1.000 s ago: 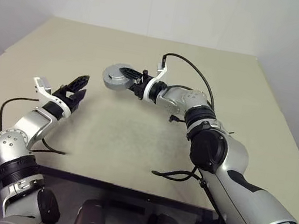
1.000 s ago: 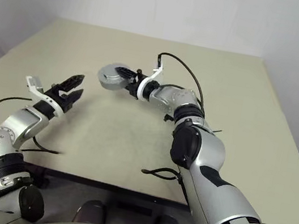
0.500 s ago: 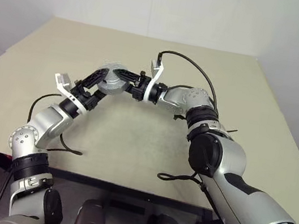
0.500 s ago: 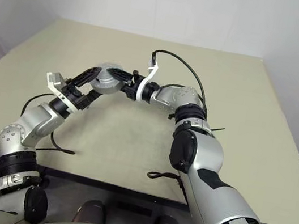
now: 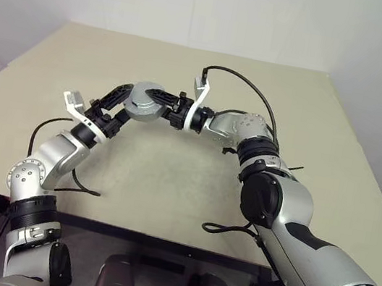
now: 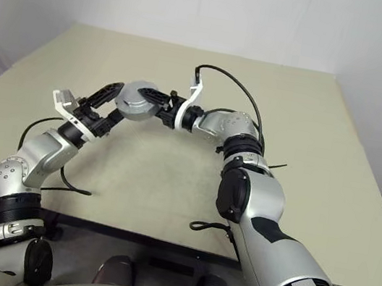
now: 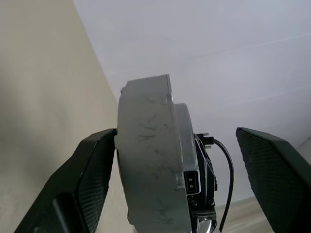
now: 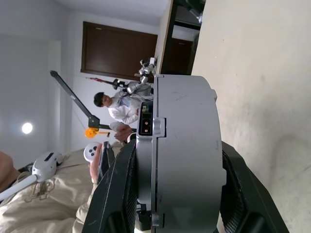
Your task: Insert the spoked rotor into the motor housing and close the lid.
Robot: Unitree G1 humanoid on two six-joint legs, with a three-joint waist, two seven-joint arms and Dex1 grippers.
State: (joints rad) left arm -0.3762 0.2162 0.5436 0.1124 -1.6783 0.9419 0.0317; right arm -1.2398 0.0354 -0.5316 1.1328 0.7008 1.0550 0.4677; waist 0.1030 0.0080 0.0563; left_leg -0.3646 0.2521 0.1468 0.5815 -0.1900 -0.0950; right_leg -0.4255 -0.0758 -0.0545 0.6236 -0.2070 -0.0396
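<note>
My right gripper [image 5: 159, 102] is shut on the round grey motor housing [image 5: 143, 98] and holds it roughly flat above the table. In the right wrist view its two fingers [image 8: 124, 194] press on the housing [image 8: 184, 145] from both sides. A seam splits the housing into a thicker body and a thinner section with a small socket. My left gripper [image 5: 121, 105] is open and straddles the housing [image 7: 146, 150]. One of its fingers [image 7: 82, 179] lies against the flat face and the other stands well clear. The spoked rotor is hidden or out of view, and I cannot tell the lid apart.
The tan table [image 5: 172, 169] stretches under both arms, with its front edge near me. A black cable loop [image 5: 225, 226] lies by that edge, and another cable [image 5: 60, 180] trails from the left arm. A person [image 8: 114, 109] sits in the background.
My left arm swung in from the table's left front to the housing, and its open jaws now straddle it and have widened slightly. The right gripper kept the housing in place.
</note>
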